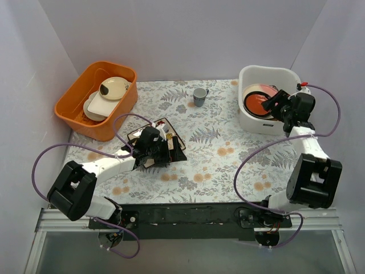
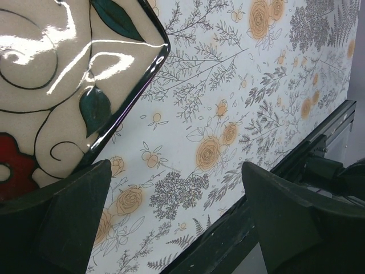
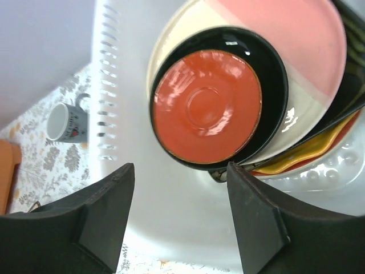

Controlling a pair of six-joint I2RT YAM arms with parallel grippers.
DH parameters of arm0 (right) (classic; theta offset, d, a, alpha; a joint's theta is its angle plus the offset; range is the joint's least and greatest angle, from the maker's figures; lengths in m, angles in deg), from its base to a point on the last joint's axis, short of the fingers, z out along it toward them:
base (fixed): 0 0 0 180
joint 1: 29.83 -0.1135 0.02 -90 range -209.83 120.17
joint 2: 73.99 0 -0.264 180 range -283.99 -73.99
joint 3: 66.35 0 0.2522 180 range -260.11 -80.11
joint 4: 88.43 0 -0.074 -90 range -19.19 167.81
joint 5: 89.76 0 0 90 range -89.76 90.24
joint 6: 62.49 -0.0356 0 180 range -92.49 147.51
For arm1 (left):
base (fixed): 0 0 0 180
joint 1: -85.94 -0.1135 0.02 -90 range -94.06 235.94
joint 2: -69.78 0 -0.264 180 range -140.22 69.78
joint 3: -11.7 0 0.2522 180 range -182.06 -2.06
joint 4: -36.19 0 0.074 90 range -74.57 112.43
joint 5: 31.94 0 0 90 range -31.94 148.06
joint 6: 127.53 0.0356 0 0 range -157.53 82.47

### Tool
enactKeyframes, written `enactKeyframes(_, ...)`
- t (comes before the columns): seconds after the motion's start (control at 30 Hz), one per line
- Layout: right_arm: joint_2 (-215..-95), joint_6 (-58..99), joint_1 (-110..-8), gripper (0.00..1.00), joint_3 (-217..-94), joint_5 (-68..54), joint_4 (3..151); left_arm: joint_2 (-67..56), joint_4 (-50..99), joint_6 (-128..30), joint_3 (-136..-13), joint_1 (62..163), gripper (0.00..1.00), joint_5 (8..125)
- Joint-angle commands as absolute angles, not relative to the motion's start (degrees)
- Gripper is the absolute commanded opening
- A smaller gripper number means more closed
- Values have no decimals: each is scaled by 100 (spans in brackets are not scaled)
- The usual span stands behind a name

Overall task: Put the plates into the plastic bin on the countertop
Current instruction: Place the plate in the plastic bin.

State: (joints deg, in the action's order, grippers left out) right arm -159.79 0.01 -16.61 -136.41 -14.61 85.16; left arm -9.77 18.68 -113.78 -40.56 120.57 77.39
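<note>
Nearest the arm bases, at about 8 o'clock on the fern-and-orange-flower cloth counter (image 2: 239, 103), the left gripper (image 2: 177, 171) hangs low with its jaws spread as wide as they go and nothing in them. The glossy cream square plate with red flowers and a dark rim (image 2: 57, 74) lies flat there, one corner poking in by the left finger. My guess is it's lining up to pinch the rim. From above the plate sits diamond-wise, with a corner aimed roughly at 12 o'clock, and being square it has no real long axis. Farther out at 2 o'clock, the right gripper (image 3: 179, 171) hovers over the white rounded plastic bin (image 1: 268, 71), jaws apart and empty. Below it the small round red plate (image 3: 206, 105) is nested in the small black plate (image 3: 274, 74), on the pink plate (image 3: 308, 45). They're stacked leaning, probably to save room.
</note>
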Motion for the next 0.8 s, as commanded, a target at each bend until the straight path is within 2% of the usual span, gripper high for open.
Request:
enactKeyframes(0.0, -15108, 9, -1726, 74, -13321, -1189, 8659, -476, 1663, -11347, -4161, 12066, 98, 7362)
enactKeyframes(0.13, -14878, 62, -2146, 78, -13381, -1189, 8721, -195, 1453, -11426, -4126, 12066, 98, 7090)
enactKeyframes(0.4, -15256, 325, -2921, 78, -13689, -1039, 8554, 166, 1285, -11602, -4064, 12066, 98, 6676)
enactKeyframes(0.77, -15309, 536, -3606, 78, -13531, -1399, 8747, -167, 1180, -11532, -4205, 12066, 98, 6544)
